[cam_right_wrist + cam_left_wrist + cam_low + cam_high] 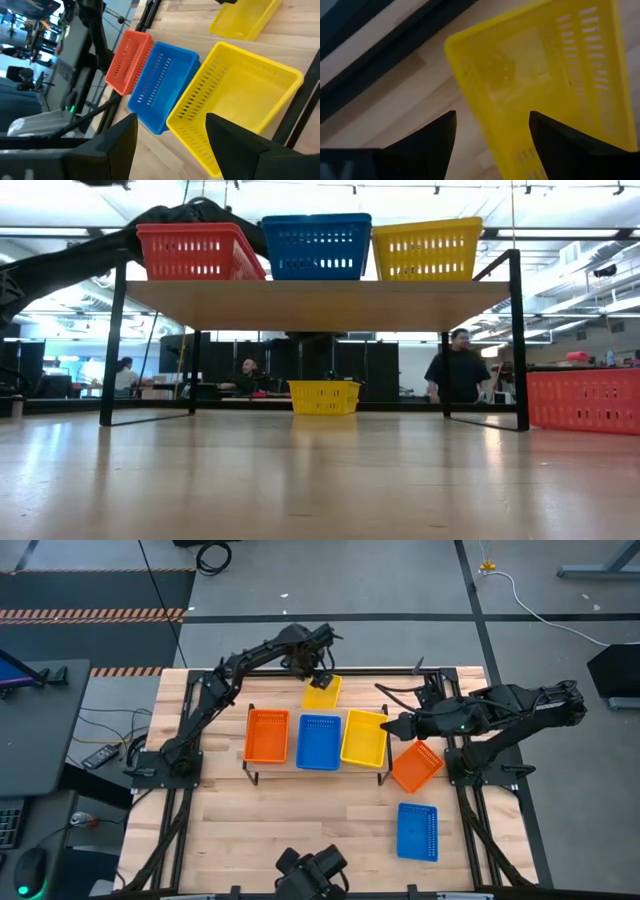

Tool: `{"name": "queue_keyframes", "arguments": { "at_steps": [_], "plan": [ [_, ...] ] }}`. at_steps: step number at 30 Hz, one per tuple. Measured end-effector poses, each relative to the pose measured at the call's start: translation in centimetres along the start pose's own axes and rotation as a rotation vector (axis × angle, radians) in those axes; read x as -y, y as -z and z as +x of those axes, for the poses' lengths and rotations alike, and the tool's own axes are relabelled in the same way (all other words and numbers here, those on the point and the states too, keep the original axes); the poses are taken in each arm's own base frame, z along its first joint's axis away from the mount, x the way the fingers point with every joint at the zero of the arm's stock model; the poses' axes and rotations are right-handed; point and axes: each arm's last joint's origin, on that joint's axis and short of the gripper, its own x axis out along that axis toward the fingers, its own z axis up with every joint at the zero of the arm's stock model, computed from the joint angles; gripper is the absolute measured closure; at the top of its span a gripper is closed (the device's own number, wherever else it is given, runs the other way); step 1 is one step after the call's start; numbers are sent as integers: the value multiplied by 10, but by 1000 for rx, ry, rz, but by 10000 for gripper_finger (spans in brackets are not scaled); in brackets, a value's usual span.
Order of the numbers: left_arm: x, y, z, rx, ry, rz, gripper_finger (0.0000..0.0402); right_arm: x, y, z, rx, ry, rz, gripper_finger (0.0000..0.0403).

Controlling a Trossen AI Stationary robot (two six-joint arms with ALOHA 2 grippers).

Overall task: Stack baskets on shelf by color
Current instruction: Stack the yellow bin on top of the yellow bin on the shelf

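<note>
The shelf point(300, 766) carries an orange basket point(266, 735), a blue basket point(320, 741) and a yellow basket point(364, 737) side by side. They also show in the low view as orange point(198, 252), blue point(316, 247) and yellow point(427, 249). A loose yellow basket point(322, 692) rests on the table behind the shelf. My left gripper point(320, 673) hovers open over its far end. In the left wrist view, one wall of this basket point(470, 80) lies between the open fingers of my left gripper point(492, 117). My right gripper point(390, 726) is open beside the right end of the shelf's yellow basket point(240, 95).
A loose orange basket point(416, 765) lies on the table right of the shelf, and a loose blue basket point(417, 831) lies nearer the front. A camera mount point(312, 872) sits at the near edge. People point(455, 375) are in the room beyond the table.
</note>
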Motion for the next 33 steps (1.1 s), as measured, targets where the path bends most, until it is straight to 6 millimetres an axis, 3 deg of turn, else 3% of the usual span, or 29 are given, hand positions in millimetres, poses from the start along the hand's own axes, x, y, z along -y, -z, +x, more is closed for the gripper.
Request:
{"name": "queue_keyframes", "arguments": {
  "at_steps": [4, 8, 18, 25, 33],
  "plan": [
    [5, 0, 6, 8, -6, 32, 151, 0, 1, 0, -26, -7, -17, 163],
    [4, -3, 13, 32, -47, 29, 186, 0, 2, 0, -66, -19, -30, 163],
    [12, 0, 13, 25, -48, 16, 384, 0, 4, 0, -119, -31, -105, 163],
    [23, 4, 5, 22, -7, 29, 391, 0, 4, 0, -119, -31, -156, 163],
    [26, -1, -47, 205, 57, 35, 397, 1, 4, 0, -118, -28, -205, 163]
  ]
}}
